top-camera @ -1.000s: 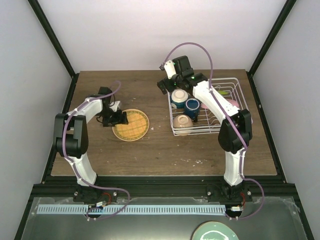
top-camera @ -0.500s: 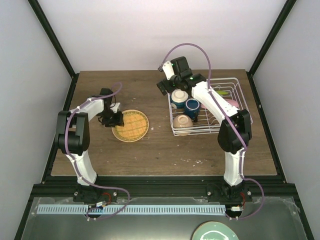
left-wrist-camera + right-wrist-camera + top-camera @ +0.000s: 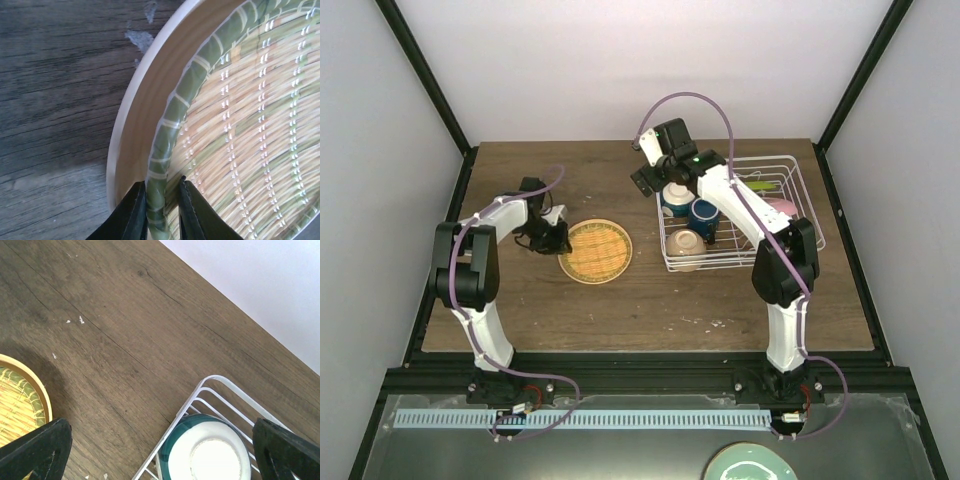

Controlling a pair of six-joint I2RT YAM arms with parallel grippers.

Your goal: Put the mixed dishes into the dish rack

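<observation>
The woven-pattern yellow plate lies flat on the table left of centre. My left gripper is at its left edge. In the left wrist view the two black fingers of this gripper are shut on the green-wrapped rim of the plate. The white wire dish rack stands at the right and holds an overturned bowl, a dark blue mug, a cream bowl and a pink plate. My right gripper hovers open over the rack's far-left corner, above the teal-banded bowl.
A pale teal plate sits off the table on the near ledge. Bare wooden table stretches between the arms and in front of the rack. Dark frame posts rise at the table's back corners.
The left gripper's fingers have closed on the woven plate's rim, and the plate has slid a little to the right. The right gripper has dipped slightly, staying open.
</observation>
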